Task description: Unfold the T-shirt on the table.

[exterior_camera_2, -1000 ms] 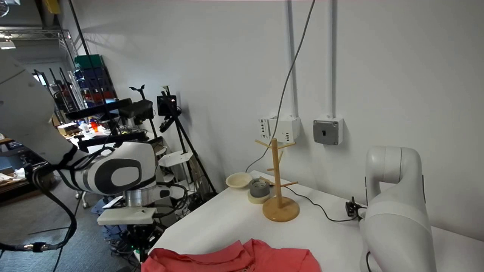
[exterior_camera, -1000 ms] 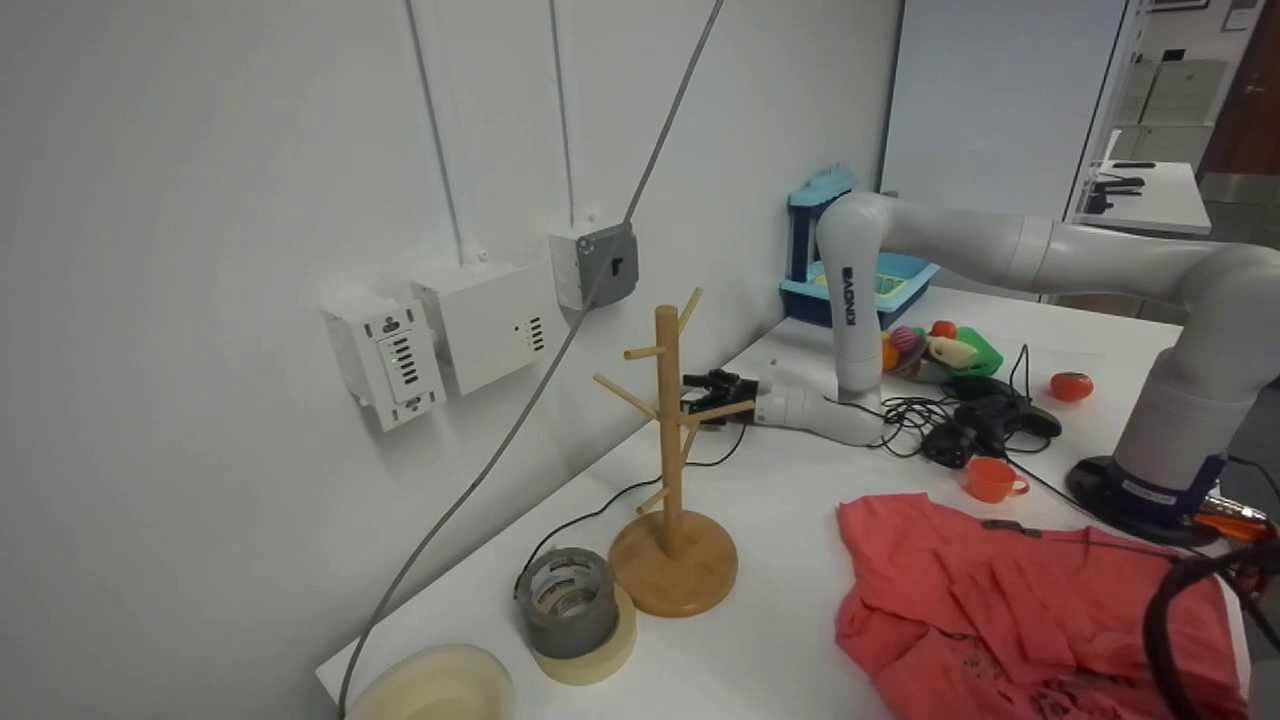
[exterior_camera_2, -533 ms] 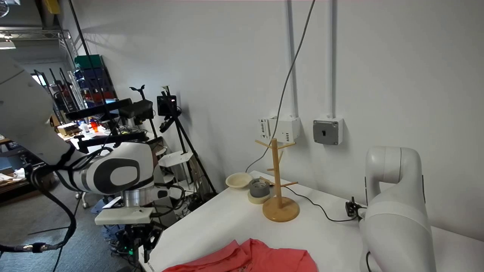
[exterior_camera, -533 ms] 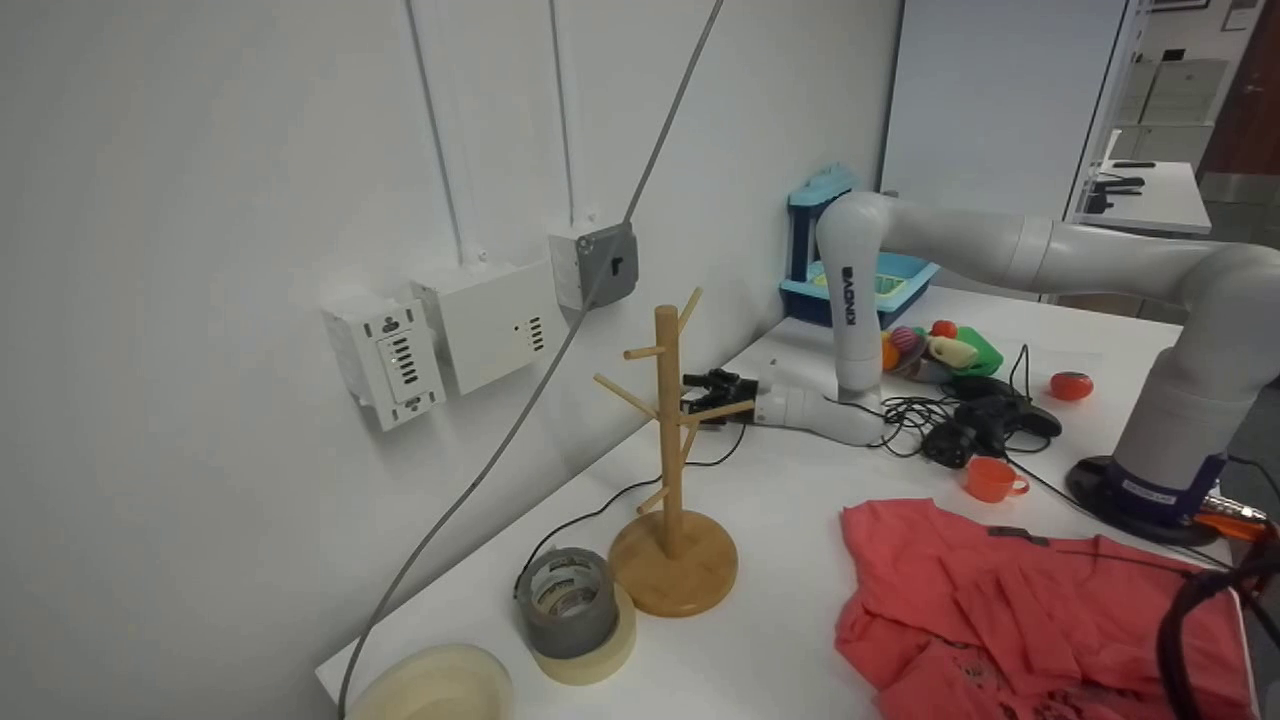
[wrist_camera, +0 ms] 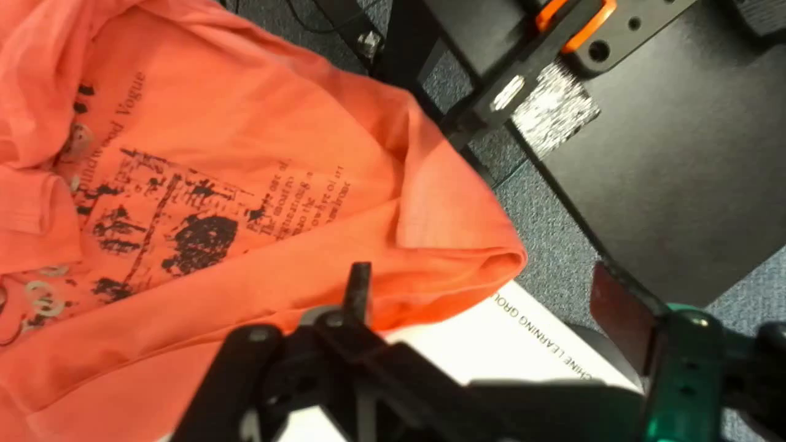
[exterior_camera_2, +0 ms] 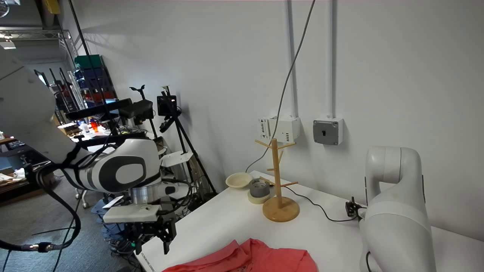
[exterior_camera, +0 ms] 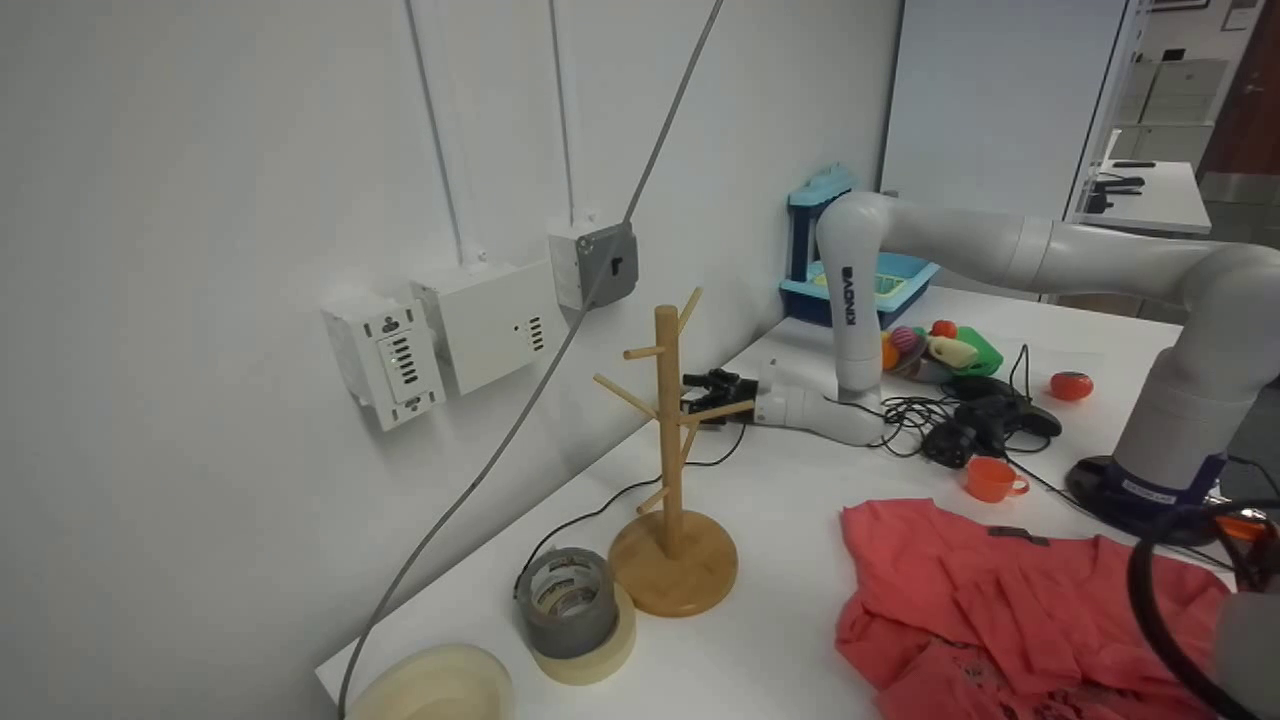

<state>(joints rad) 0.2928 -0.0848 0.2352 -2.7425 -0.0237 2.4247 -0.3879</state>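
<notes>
My gripper (wrist_camera: 489,304) is spread wide, its two fingers (wrist_camera: 623,322) well apart with a gap between them. In the wrist view one finger shows in front of the red shirt (wrist_camera: 264,116); whether they touch, I cannot tell. The other shows past the edge of the white table (wrist_camera: 485,339). The shirt lies wrinkled and partly folded over on the table, reaching that edge.

T-shirt (exterior_camera_2: 276,260) running past the bottom edge in both exterior views, its print (wrist_camera: 301,209) blurring in the wrist view, bench (wrist_camera: 473,344) lettering (wrist_camera: 543,339) partly hiding behind T-shirt and end effector (wrist_camera: 482,288), pale bowl (exterior_camera: 430,688) being cut off in an exterior view
</notes>
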